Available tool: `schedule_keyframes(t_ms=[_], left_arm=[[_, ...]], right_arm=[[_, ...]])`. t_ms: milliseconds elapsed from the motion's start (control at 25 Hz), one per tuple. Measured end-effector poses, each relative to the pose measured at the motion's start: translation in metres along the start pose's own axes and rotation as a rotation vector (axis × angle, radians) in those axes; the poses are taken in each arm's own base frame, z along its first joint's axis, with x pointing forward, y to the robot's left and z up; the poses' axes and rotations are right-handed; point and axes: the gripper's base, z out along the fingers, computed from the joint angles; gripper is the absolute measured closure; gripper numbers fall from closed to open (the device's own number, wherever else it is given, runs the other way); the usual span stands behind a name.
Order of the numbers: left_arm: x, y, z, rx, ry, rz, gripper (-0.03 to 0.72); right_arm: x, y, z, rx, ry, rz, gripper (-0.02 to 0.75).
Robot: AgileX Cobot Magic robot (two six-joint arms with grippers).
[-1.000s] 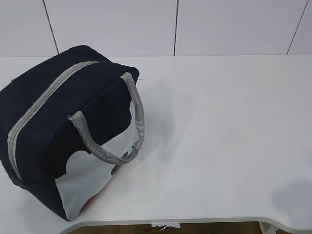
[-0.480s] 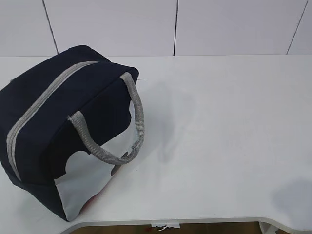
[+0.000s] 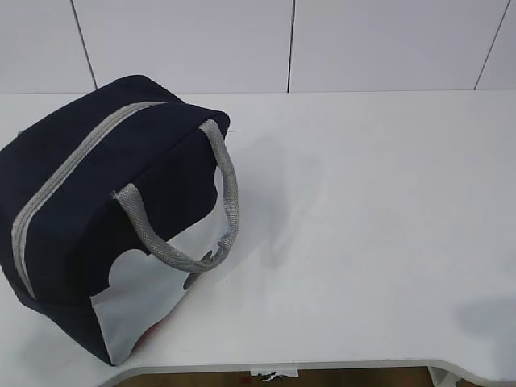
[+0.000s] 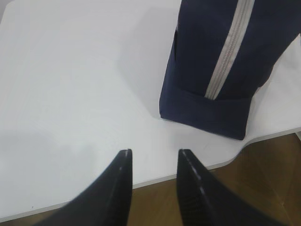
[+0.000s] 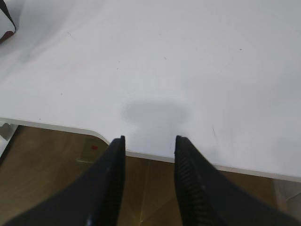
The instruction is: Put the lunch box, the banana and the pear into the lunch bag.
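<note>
Lunch bag (image 3: pixel 105 218): navy fabric, standing on the left of the white table (image 3: pixel 379 210), near the front edge. Grey zipper (image 3: pixel 68 173) runs along its top and appears closed from end to end. One grey webbing handle (image 3: pixel 205 201) droops over the white side panel (image 3: pixel 157 290), which faces right and toward the near edge. The left wrist view shows the bag's end and its zipper (image 4: pixel 230 47) from above.

Lunch box, banana, pear: none visible in any view. Judged from the closed zipper and the bare tabletop, they are probably already inside the bag, though this cannot be confirmed.

Left gripper (image 4: pixel 153 153): empty, jaws partly apart, hanging over the near table edge, well apart from the bag, in what looks like a pulled-back resting position.

Right gripper (image 5: pixel 148 139): empty, jaws likewise partly apart, poised over the near edge on the right, its shadow on the tabletop below it. Neither gripper shows in the exterior view.
</note>
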Motion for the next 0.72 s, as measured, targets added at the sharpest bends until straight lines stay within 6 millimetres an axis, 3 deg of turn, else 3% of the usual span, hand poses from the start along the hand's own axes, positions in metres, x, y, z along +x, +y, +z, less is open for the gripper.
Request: schedule_keyframes(t_ms=[720], left_arm=[[-0.0001,0.0,0.0,0.0,-0.002,0.0,0.444]], right_arm=[[-0.0003,0.0,0.0,0.0,-0.004,0.0,0.466]])
